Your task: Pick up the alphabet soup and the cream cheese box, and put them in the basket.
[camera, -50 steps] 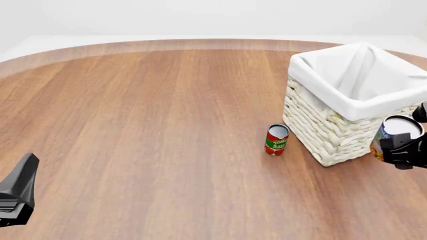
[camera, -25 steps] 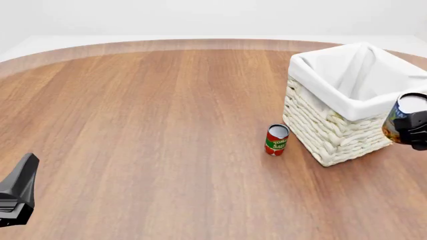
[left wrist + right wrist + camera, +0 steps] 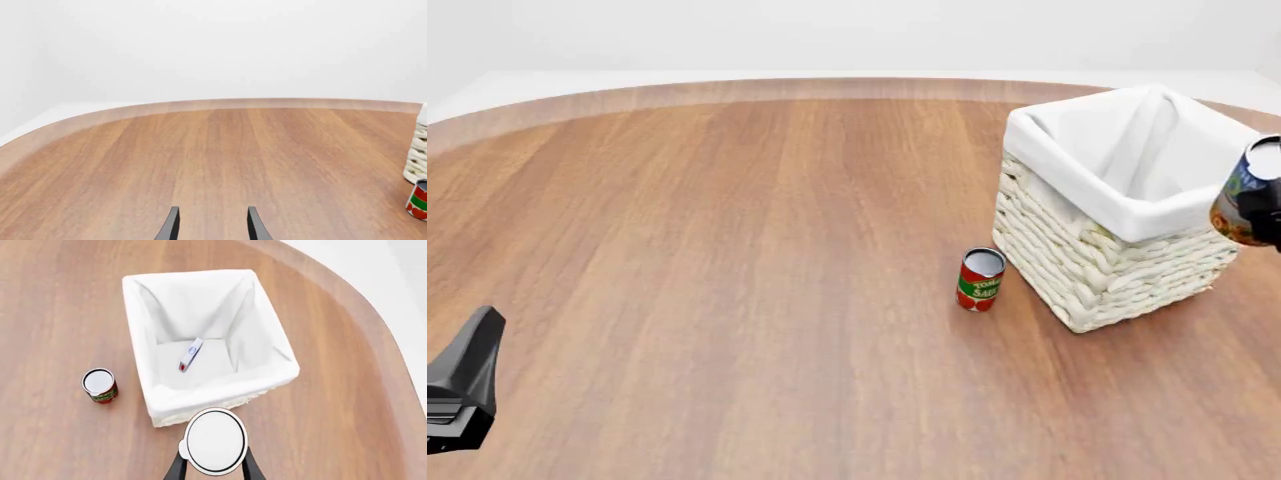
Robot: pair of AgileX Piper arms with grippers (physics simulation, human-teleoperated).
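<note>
My right gripper point(image 3: 1268, 205) is shut on the alphabet soup point(image 3: 1241, 195), a can with a blue and yellow-orange label and white top. It holds the can in the air at the right edge of the front view, beside the basket point(image 3: 1094, 260) and about level with its rim. In the right wrist view the can's white top point(image 3: 215, 440) hangs just outside the basket's rim point(image 3: 220, 395). The cream cheese box point(image 3: 191, 354) lies on the liner inside the basket. My left gripper point(image 3: 210, 227) is open and empty, low at the near left point(image 3: 461, 385).
A red-and-green tomato sauce can point(image 3: 980, 279) stands on the wooden table just left of the basket; it also shows in the right wrist view point(image 3: 100, 385) and the left wrist view point(image 3: 418, 200). The table's curved far edge point(image 3: 827, 85) runs behind.
My right gripper has lifted the alphabet soup from near table height up to the level of the basket's rim, drifting right. The left arm has not moved.
</note>
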